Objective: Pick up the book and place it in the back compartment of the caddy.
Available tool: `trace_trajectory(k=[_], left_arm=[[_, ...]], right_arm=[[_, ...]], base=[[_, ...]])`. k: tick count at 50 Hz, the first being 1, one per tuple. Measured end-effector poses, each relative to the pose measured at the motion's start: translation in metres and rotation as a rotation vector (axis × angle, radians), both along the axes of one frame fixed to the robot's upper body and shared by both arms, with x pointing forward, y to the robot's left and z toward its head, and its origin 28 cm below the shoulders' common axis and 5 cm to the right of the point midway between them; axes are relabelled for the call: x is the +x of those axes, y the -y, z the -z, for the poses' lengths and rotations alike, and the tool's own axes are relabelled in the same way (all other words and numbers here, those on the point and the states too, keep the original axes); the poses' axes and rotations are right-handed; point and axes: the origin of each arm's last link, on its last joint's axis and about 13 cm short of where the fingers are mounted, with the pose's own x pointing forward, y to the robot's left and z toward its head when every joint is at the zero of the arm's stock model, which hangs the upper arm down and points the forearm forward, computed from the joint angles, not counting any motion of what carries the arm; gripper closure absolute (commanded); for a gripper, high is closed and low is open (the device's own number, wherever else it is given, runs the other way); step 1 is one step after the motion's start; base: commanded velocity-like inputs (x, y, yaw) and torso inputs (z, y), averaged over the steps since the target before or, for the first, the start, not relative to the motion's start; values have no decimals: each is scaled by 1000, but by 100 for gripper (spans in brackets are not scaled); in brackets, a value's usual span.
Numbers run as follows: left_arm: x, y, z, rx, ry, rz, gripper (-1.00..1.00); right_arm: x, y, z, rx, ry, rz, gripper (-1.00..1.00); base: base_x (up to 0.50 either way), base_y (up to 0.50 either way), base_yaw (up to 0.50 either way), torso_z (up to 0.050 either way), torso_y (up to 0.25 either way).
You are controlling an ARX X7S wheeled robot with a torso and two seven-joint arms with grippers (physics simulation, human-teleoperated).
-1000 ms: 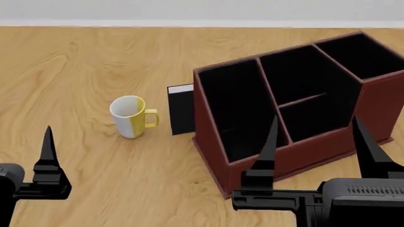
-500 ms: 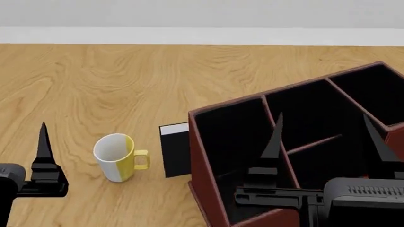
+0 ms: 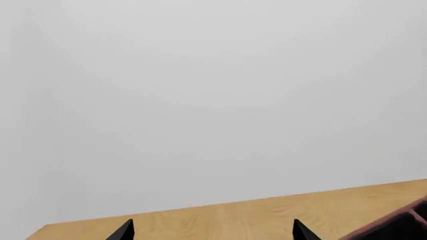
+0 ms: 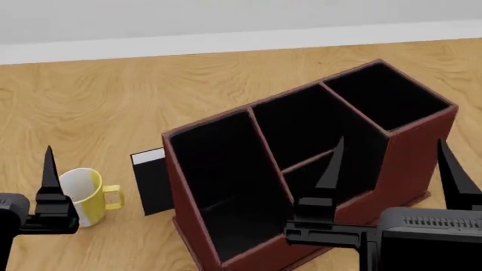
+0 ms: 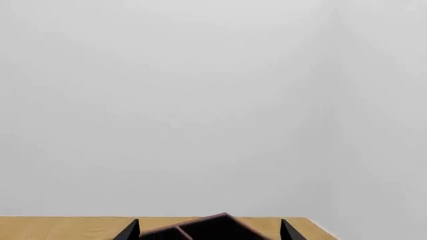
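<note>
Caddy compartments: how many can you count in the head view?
4. In the caddy: one long compartment at the mug-side end, two smaller ones in the middle split by a divider, one at the far end. The right gripper covers part of the nearest one.

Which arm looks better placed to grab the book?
Probably the left. The book stands against the caddy's left end, beside the open left gripper; the right gripper sits across the caddy.

Upright black book [image 4: 153, 183] beside red caddy [image 4: 391, 169]
</note>
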Motion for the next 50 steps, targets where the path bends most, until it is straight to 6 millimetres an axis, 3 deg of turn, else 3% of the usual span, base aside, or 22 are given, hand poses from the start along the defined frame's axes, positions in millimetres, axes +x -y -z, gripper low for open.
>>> trace_trajectory(k=[24,39,50], left_arm=[[-1,-4,-3,-40,0,-20,-100],[-5,-8,-9,-41,19,-37,-100],[-18,-26,-26,-58,61,-86,-100]], right_arm=[[-4,1,-2,9,16,-11,-100],[-7,4,-6,27,24,18,-100],[-21,14,-17,24,68,59,-100]], base=[[0,0,-500,0,0],[0,0,-21,0,0],[172,-51,0,0,0]])
